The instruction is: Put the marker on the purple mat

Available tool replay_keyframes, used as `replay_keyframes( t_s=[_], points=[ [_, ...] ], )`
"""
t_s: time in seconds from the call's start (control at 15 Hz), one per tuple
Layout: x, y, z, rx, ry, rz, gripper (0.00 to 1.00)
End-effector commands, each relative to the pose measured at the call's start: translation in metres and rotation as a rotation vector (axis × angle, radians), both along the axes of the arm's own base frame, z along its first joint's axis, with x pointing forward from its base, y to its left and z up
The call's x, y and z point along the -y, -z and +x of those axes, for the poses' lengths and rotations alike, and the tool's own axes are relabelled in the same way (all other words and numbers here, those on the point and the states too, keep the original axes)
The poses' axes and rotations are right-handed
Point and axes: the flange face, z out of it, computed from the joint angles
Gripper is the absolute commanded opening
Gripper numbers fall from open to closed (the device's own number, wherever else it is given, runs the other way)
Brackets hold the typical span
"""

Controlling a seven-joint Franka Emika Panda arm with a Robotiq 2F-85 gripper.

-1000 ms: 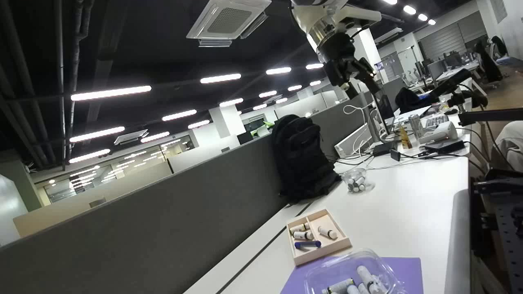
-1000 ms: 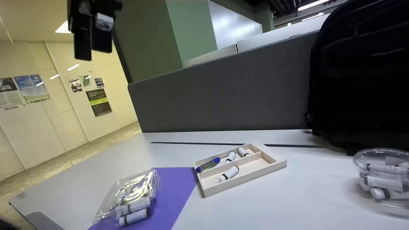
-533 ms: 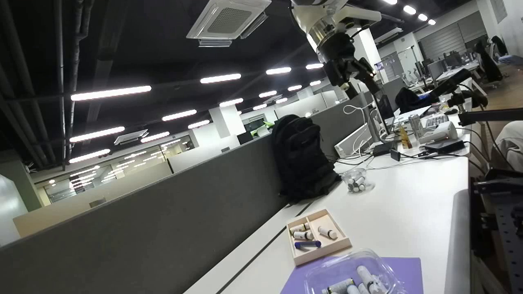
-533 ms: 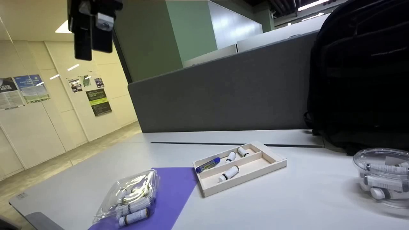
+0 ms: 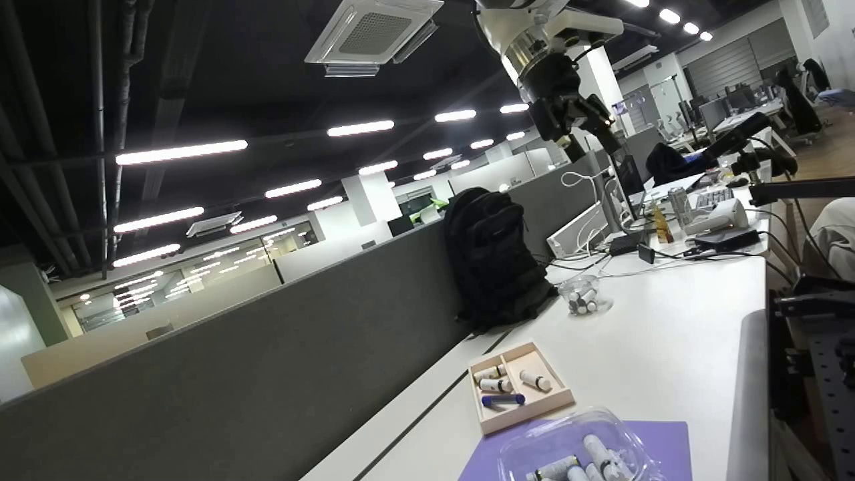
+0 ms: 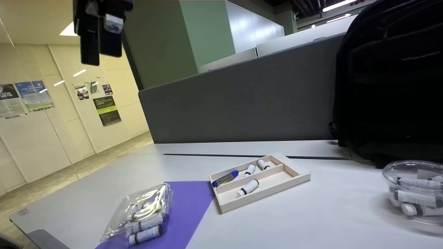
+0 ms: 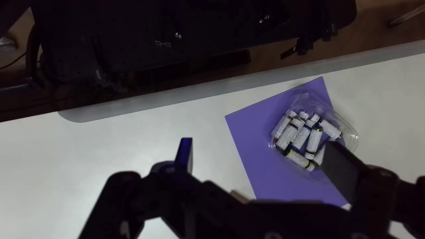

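The blue marker (image 5: 503, 399) lies in the tan wooden tray (image 5: 531, 413), in the narrow compartment beside two white vials. In an exterior view the marker (image 6: 225, 178) lies at the tray end nearest the mat. The purple mat (image 5: 673, 444) lies flat on the desk against the tray; it also shows in the wrist view (image 7: 245, 132). My gripper (image 7: 262, 159) is open with nothing between its fingers, high above the desk. In the wrist view only a sliver of the tray (image 7: 239, 196) shows past the gripper body, and the marker is hidden.
A clear plastic container (image 6: 148, 197) with several white vials sits on the mat. A round clear tub (image 5: 578, 294) of vials stands farther along the desk. A black backpack (image 5: 494, 260) leans on the grey partition (image 5: 280, 361) behind the desk.
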Motion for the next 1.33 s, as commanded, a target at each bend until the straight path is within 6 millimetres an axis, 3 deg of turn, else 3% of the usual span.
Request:
replay_keyframes(
  t_s=[0.0, 0.27, 0.53, 0.93, 1.27],
  points=[
    [-0.002, -0.004, 0.01, 0.08, 0.01, -0.055, 1.0],
    [-0.01, 0.011, 0.048, 0.182, -0.034, -0.141, 1.0],
    [-0.025, 0.048, 0.088, 0.243, -0.088, -0.187, 1.0],
    [-0.043, 0.128, 0.144, 0.31, -0.127, -0.21, 1.0],
    [-0.049, 0.198, 0.169, 0.314, -0.098, -0.2, 1.0]
  ],
)
